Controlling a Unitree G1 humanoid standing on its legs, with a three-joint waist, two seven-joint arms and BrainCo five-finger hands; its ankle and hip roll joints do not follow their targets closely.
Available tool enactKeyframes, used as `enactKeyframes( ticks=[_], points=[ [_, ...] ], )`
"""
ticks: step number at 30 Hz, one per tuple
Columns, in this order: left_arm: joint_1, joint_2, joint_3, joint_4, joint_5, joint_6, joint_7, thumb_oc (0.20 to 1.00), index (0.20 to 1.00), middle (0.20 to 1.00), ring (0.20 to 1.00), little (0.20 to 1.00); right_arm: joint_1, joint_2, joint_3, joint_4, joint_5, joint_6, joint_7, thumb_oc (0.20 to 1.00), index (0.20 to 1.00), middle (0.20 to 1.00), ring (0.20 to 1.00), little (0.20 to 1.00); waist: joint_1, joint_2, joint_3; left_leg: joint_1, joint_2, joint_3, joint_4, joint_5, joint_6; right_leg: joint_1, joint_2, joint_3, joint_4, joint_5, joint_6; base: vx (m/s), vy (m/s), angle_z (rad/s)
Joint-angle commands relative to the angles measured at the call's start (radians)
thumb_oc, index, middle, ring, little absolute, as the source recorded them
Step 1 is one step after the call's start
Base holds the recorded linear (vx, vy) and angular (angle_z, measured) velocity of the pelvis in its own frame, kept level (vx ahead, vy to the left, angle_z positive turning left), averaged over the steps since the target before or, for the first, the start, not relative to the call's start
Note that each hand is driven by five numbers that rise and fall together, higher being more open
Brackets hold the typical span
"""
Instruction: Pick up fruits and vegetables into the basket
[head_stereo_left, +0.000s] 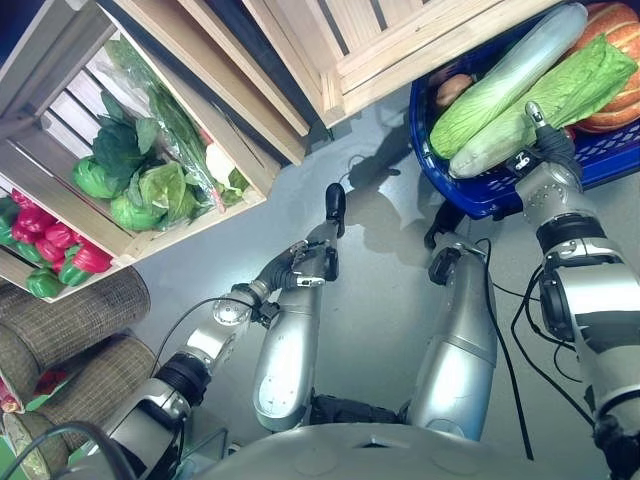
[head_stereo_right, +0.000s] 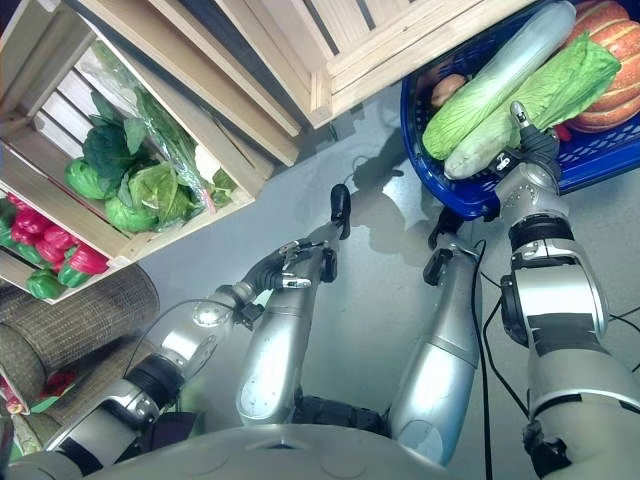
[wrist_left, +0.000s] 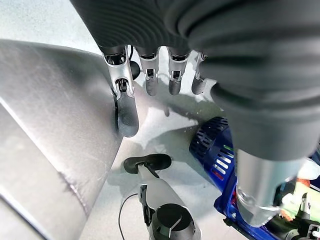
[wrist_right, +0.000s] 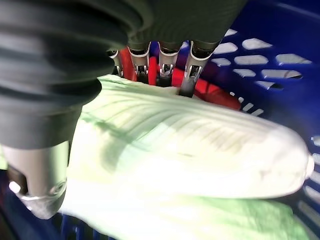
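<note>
- While the blue basket (head_stereo_left: 470, 190) already holds two long cabbages, a pumpkin (head_stereo_left: 612, 60) and more, the right hand (head_stereo_left: 540, 150) has its fingers spread just above the nearer cabbage (wrist_right: 190, 150).
- Leafy greens (head_stereo_left: 140, 180) and red peppers (head_stereo_left: 55, 245) wait in the wooden crate (head_stereo_left: 60, 110), well apart from those fingers.
- The left hand (head_stereo_left: 315, 255) hangs with fingers apart, holding nothing, above bare floor (head_stereo_left: 380, 300), with open room toward the crate's edge.

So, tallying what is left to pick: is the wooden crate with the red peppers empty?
No. The wooden crate holds red peppers and leafy greens in the left eye view.
</note>
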Motion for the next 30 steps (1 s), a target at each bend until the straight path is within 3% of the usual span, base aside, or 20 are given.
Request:
enactKeyframes(
  ticks=[1, 3, 7, 9, 11, 14, 15, 18, 21, 30],
  points=[
    [0.157, -0.016, -0.087, 0.096, 0.012, 0.043, 0.004, 1.000, 1.000, 1.000, 1.000, 1.000, 0.122, -0.026, -0.019, -0.102, -0.111, -0.173, -0.084, 1.000, 1.000, 1.000, 1.000, 1.000, -0.046, 0.089, -0.004, 0.067, -0.012, 0.050, -0.025, -0.096, 0.059, 0.088, 0.082, -0.017, 0.016, -0.106, 0.044, -0.03, 0.066, 0.01],
    [0.169, -0.021, -0.071, 0.096, -0.012, 0.051, 0.000, 1.000, 1.000, 1.000, 1.000, 1.000, 0.184, -0.003, -0.024, -0.171, -0.150, -0.236, -0.117, 1.000, 1.000, 1.000, 1.000, 1.000, -0.064, 0.079, -0.004, 0.115, -0.011, 0.056, -0.051, -0.091, 0.053, 0.135, 0.088, -0.017, -0.012, -0.099, 0.047, -0.01, 0.086, -0.04],
    [0.186, -0.027, -0.043, 0.094, -0.047, 0.074, -0.015, 1.000, 1.000, 1.000, 1.000, 1.000, 0.280, 0.024, -0.036, -0.264, -0.187, -0.302, -0.143, 1.000, 1.000, 1.000, 1.000, 1.000, -0.089, 0.066, -0.004, 0.185, -0.008, 0.061, -0.089, -0.082, 0.046, 0.201, 0.094, -0.013, -0.052, -0.090, 0.054, 0.00, 0.087, -0.06],
    [0.203, -0.028, -0.003, 0.100, -0.073, 0.103, -0.047, 1.000, 1.000, 1.000, 1.000, 1.000, 0.403, 0.058, -0.038, -0.363, -0.256, -0.381, -0.193, 1.000, 1.000, 1.000, 1.000, 1.000, -0.119, 0.052, -0.004, 0.270, 0.000, 0.064, -0.130, -0.072, 0.041, 0.282, 0.093, -0.008, -0.097, -0.076, 0.065, 0.02, 0.141, -0.10],
    [0.214, -0.030, 0.022, 0.115, -0.097, 0.121, -0.070, 1.000, 1.000, 1.000, 1.000, 1.000, 0.474, 0.084, -0.040, -0.417, -0.290, -0.403, -0.204, 1.000, 1.000, 1.000, 1.000, 1.000, -0.136, 0.038, -0.004, 0.317, 0.003, 0.062, -0.150, -0.068, 0.038, 0.332, 0.095, -0.003, -0.123, -0.068, 0.071, 0.04, 0.121, -0.10],
    [0.230, -0.041, 0.079, 0.147, -0.100, 0.133, -0.089, 1.000, 1.000, 1.000, 1.000, 1.000, 0.624, 0.118, -0.048, -0.507, -0.330, -0.455, -0.162, 1.000, 1.000, 1.000, 1.000, 1.000, -0.161, 0.011, -0.004, 0.394, 0.018, 0.069, -0.202, -0.032, 0.043, 0.422, 0.102, -0.013, -0.191, -0.023, 0.074, -0.03, 0.100, -0.18],
    [0.234, -0.045, 0.111, 0.176, -0.089, 0.131, -0.091, 1.000, 1.000, 1.000, 1.000, 1.000, 0.689, 0.139, -0.040, -0.538, -0.381, -0.469, -0.128, 1.000, 1.000, 1.000, 1.000, 1.000, -0.175, -0.012, -0.004, 0.453, 0.021, 0.065, -0.225, -0.030, 0.042, 0.489, 0.106, -0.010, -0.224, -0.016, 0.083, 0.06, 0.038, -0.22],
    [0.244, -0.051, 0.164, 0.211, -0.089, 0.148, -0.109, 1.000, 1.000, 1.000, 1.000, 1.000, 0.771, 0.150, -0.014, -0.587, -0.478, -0.446, -0.066, 1.000, 1.000, 1.000, 1.000, 1.000, -0.185, -0.049, -0.024, 0.524, 0.029, 0.060, -0.253, -0.027, 0.036, 0.583, 0.108, -0.013, -0.280, -0.004, 0.094, 0.08, 0.022, -0.18],
    [0.265, -0.066, 0.224, 0.277, -0.055, 0.164, -0.130, 1.000, 1.000, 1.000, 1.000, 1.000, 0.868, 0.163, 0.014, -0.578, -0.523, -0.371, 0.053, 1.000, 1.000, 1.000, 1.000, 1.000, -0.190, -0.093, -0.097, 0.601, 0.042, 0.057, -0.290, -0.025, 0.027, 0.696, 0.118, -0.027, -0.367, 0.010, 0.100, 0.15, -0.018, -0.11],
    [0.275, -0.123, 0.293, 0.493, 0.044, 0.194, -0.135, 1.000, 1.000, 1.000, 1.000, 1.000, 1.017, 0.244, 0.111, -0.431, -0.633, -0.267, 0.337, 1.000, 1.000, 1.000, 1.000, 1.000, -0.185, -0.137, -0.262, 0.767, 0.067, 0.050, -0.399, -0.014, 0.020, 0.891, 0.127, -0.038, -0.495, 0.027, 0.120, 0.12, 0.015, -0.01]
  ],
)
